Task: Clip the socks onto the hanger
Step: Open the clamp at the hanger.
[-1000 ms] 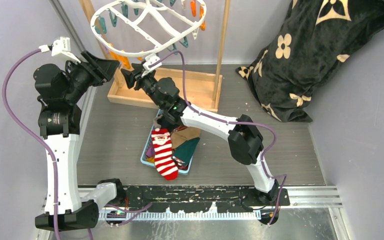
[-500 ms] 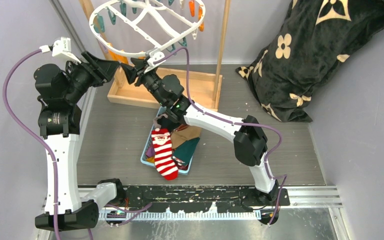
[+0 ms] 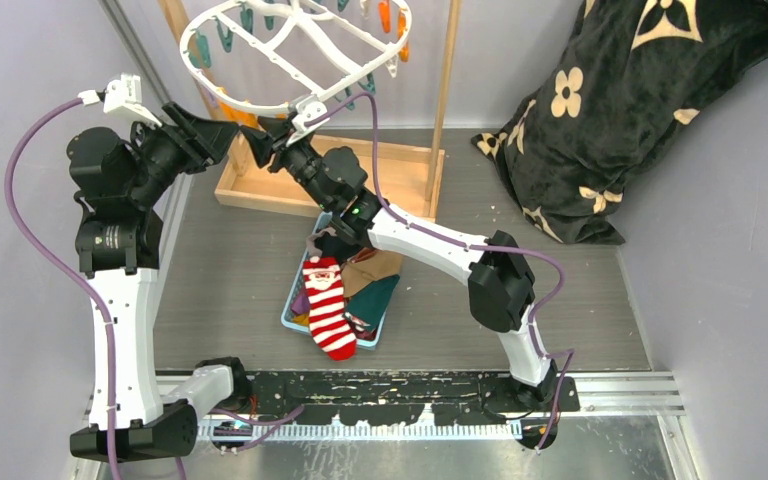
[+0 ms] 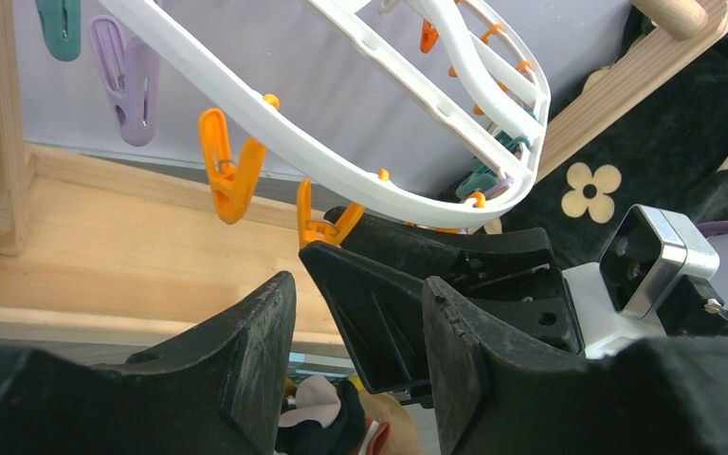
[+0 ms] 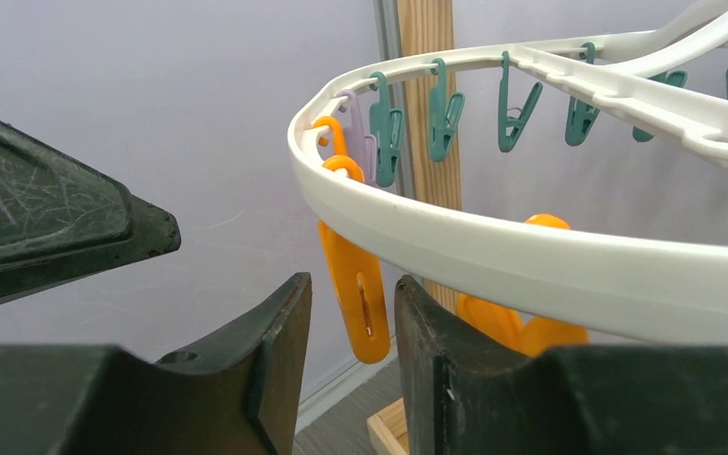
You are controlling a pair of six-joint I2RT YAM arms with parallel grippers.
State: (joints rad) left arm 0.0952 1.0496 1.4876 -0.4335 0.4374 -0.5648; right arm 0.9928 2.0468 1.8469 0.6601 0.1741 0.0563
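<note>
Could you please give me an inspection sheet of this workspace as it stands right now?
Surface: grey wood-grain table.
Job's things: white hanger hangs tilted in the wooden stand, no sock seen on it; socks lie in a light blue basket, with a red-white striped sock draped over its near rim.
Clutter: black flower-patterned blanket heaped at the far right.
Grippers: left gripper open, empty, just below the hanger's rim; right gripper narrowly open, an orange clip in line with its gap, contact unclear.
Cables: purple cables loop along both arms; one arcs close by the hanger's rim.
Surroundings: plain lilac-grey walls.
</note>
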